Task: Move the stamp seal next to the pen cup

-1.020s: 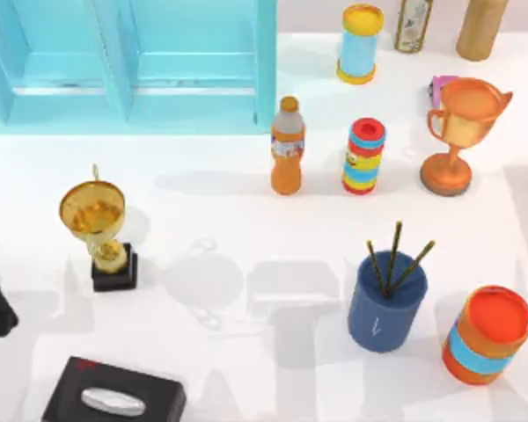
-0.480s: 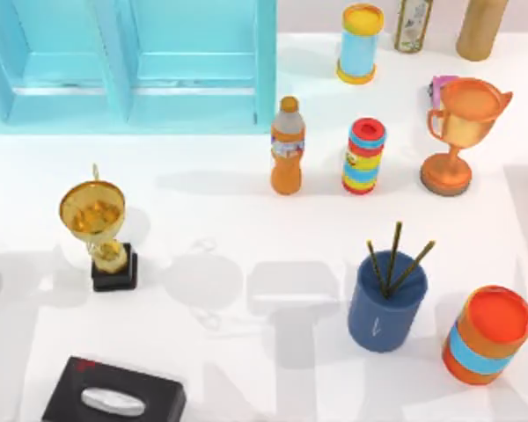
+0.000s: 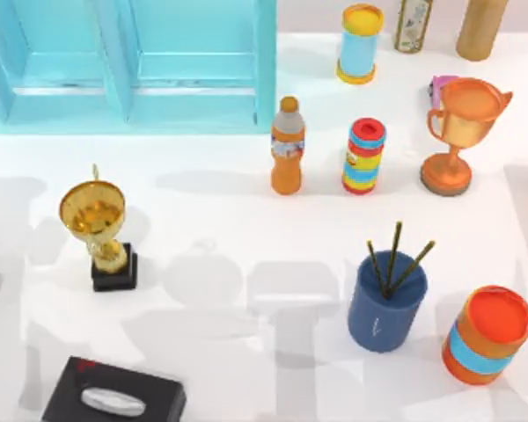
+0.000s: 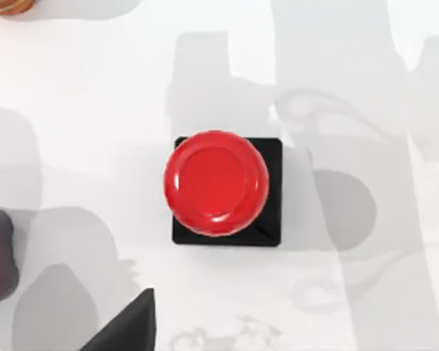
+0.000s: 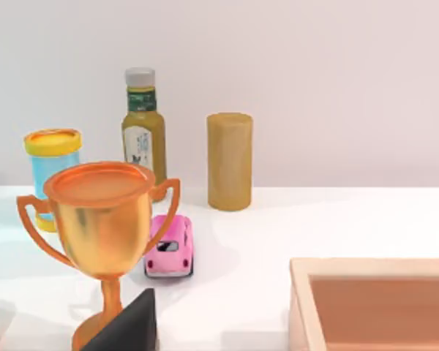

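The stamp seal (image 4: 218, 183) stands upright on the white table, seen from straight above in the left wrist view: a glossy red knob on a black square base. My left arm hovers over it, and a dark wedge of the left gripper (image 4: 128, 325) shows at the picture's edge, apart from the stamp. The pen cup (image 3: 387, 303), dark blue with three thin pens, stands at the front right of the table. A dark wedge of the parked right gripper (image 5: 128, 325) shows in the right wrist view, near the back right of the table.
A gold trophy on a black base (image 3: 97, 220) and a black tissue box (image 3: 114, 400) stand at the left. An orange cylinder (image 3: 487, 334) sits right of the pen cup. An orange bottle (image 3: 287, 148), a striped can (image 3: 363, 156) and a bronze trophy (image 3: 462, 132) stand behind.
The dark shape of my left arm at the top view's left edge has slid out of the picture. Shadows on the table have shifted. No object has moved.
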Robot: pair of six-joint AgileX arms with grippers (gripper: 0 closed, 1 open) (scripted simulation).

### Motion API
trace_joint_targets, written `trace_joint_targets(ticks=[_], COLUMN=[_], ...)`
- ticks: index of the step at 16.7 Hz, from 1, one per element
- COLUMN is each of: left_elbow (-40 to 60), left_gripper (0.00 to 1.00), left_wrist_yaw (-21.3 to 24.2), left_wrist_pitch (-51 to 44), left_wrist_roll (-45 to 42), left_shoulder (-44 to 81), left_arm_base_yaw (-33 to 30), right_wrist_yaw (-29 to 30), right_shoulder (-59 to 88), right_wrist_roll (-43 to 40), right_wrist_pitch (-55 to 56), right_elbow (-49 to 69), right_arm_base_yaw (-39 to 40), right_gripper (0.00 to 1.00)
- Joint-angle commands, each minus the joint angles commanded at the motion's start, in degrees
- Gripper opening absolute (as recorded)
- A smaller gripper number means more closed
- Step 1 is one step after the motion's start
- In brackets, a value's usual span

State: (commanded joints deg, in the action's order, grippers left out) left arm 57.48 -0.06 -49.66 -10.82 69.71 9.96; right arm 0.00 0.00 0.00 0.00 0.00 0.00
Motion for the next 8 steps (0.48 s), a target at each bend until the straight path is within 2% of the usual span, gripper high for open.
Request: trace_joint_targets(ticks=[4, 8], left_elbow=[15.8, 27.8], left_gripper=[1.0, 1.0], left_wrist_yaw=[0.0, 0.1], left_wrist_pitch=[-13.5, -22.1], left_wrist_roll=[-3.0, -5.1], left_shoulder=[19.0, 30.8], left_arm_base_yaw=[2.7, 4.6], right_wrist_yaw=[0.0, 0.0], right_shoulder=[0.0, 0.0], right_wrist_roll=[0.0, 0.0], right_wrist_pitch=[0.0, 0.0], right_elbow=[0.0, 0.0], right_arm_base_yaw=[0.0, 0.0], right_gripper=[1.0, 1.0])
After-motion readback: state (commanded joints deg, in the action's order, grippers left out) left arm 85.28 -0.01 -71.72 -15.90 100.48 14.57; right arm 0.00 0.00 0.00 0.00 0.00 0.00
